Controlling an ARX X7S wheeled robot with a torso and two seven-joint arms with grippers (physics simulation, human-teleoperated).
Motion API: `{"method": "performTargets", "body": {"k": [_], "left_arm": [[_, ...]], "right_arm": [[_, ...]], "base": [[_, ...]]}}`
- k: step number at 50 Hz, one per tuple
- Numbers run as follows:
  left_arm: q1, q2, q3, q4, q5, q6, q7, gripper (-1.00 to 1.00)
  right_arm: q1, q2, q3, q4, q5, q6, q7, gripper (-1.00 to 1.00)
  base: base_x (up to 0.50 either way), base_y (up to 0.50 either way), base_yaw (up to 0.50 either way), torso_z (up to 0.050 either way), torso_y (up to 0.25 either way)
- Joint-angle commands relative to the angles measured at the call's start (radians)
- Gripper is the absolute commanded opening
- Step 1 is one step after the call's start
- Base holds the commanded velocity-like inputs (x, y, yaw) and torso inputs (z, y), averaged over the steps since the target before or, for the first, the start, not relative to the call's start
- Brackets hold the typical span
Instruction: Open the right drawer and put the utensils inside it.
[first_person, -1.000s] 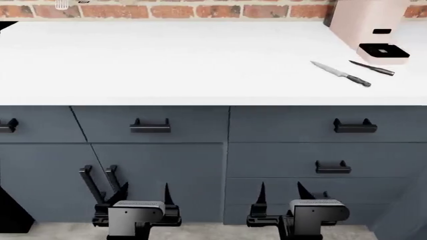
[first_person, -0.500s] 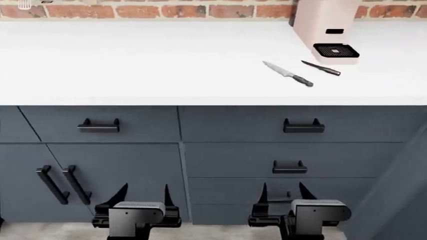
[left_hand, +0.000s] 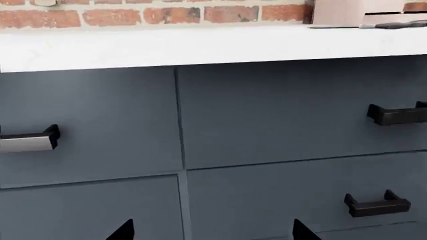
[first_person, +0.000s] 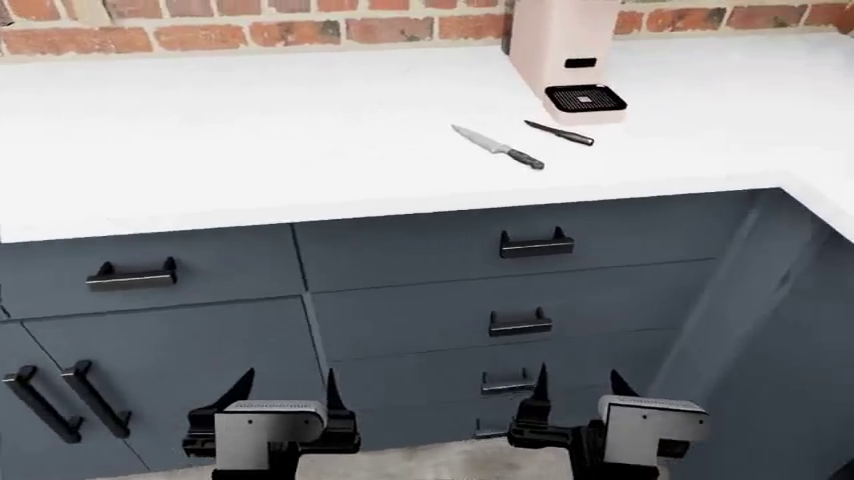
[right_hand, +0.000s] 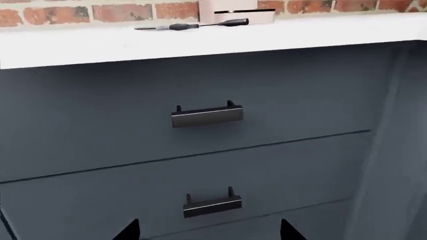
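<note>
The right drawer (first_person: 534, 238) is shut; both grippers are spread open, probably empty; its handle (first_person: 537, 243) must be grabbed

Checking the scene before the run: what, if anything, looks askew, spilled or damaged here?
Nothing stands out. The silver-bladed chef's knife and small dark paring knife lie flat on the white countertop beside the pink appliance; the slate-grey right drawer sits shut and flush.
</note>
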Motion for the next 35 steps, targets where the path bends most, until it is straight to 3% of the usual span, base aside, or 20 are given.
{"method": "performTargets", "body": {"k": [1, 24, 31, 35], "left_arm": [[-0.007, -0.011, 0.008, 0.024, -0.015, -0.041, -0.014, 1.00], [-0.008, -0.028, 0.028, 0.066, -0.020, -0.063, -0.045, 1.00], [-0.004, -0.034, 0.032, 0.094, -0.030, -0.096, -0.053, 1.00], [-0.004, -0.038, 0.044, 0.120, -0.031, -0.132, -0.055, 1.00]], "right_arm": [[0.011, 0.008, -0.007, 0.002, 0.017, 0.021, 0.016, 1.00], [0.025, 0.023, -0.023, 0.003, 0.027, 0.037, 0.051, 1.00], [0.036, 0.029, -0.032, -0.011, 0.024, 0.088, 0.073, 1.00], [0.037, 0.032, -0.029, -0.006, 0.044, 0.093, 0.065, 1.00]], "base": [[-0.07, 0.01, -0.50, 0.050, 0.000], [-0.08, 0.02, -0.50, 0.050, 0.000], [0.00, 0.00, -0.03, 0.004, 0.000], [0.48, -0.14, 0.00, 0.000, 0.000]]}}
